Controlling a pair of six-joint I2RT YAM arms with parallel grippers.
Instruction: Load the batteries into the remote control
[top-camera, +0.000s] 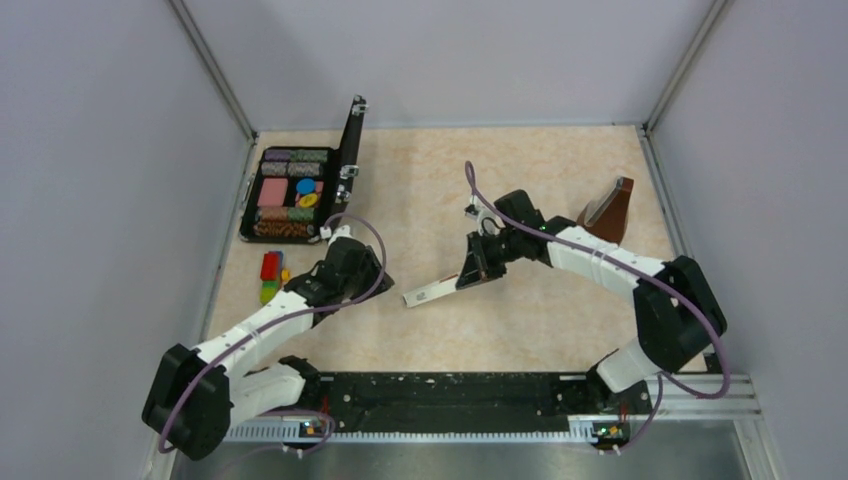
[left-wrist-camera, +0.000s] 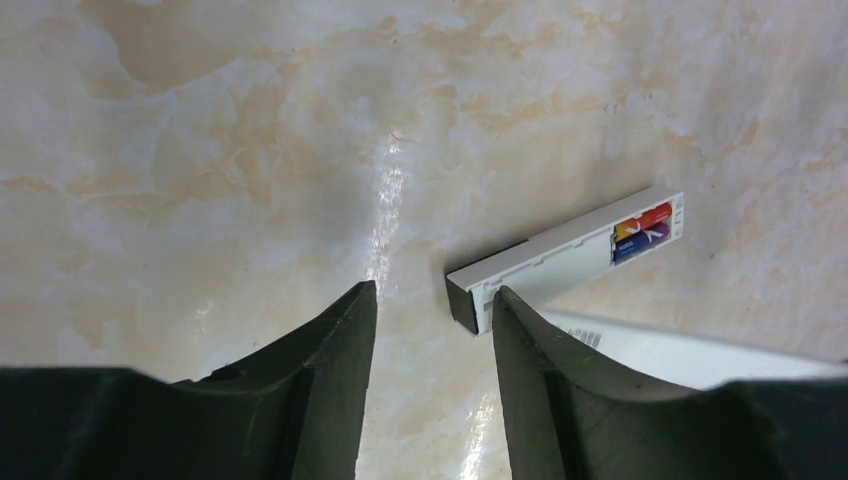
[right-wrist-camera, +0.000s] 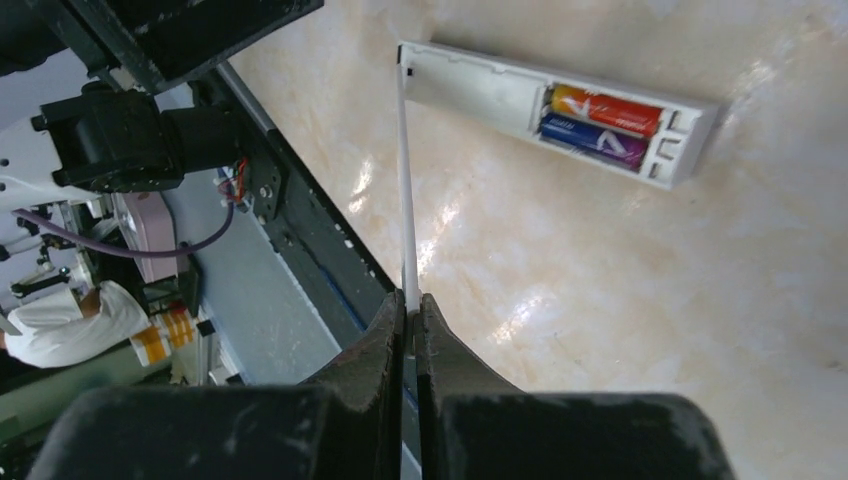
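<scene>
The remote control (right-wrist-camera: 500, 95) lies on the marble-patterned table with its back open. The batteries (right-wrist-camera: 598, 125), one reddish and one dark purple, sit side by side in the bay at its far end (left-wrist-camera: 640, 232). My right gripper (right-wrist-camera: 411, 297) is shut on a thin white lid (right-wrist-camera: 404, 180), held edge-on, whose tip meets the remote's other end. In the top view a white bar (top-camera: 428, 292) runs out from the right gripper (top-camera: 468, 275); lid or remote, I cannot tell. My left gripper (left-wrist-camera: 432, 290) stands open just short of the remote's near end (left-wrist-camera: 470, 300), nothing between its fingers.
An open black case of coloured chips (top-camera: 290, 192) stands at the back left. Stacked red, yellow and green toy blocks (top-camera: 271, 277) lie beside the left arm (top-camera: 345, 268). A brown wooden metronome (top-camera: 612, 210) is at the back right. A black rail (top-camera: 450, 395) lines the near edge.
</scene>
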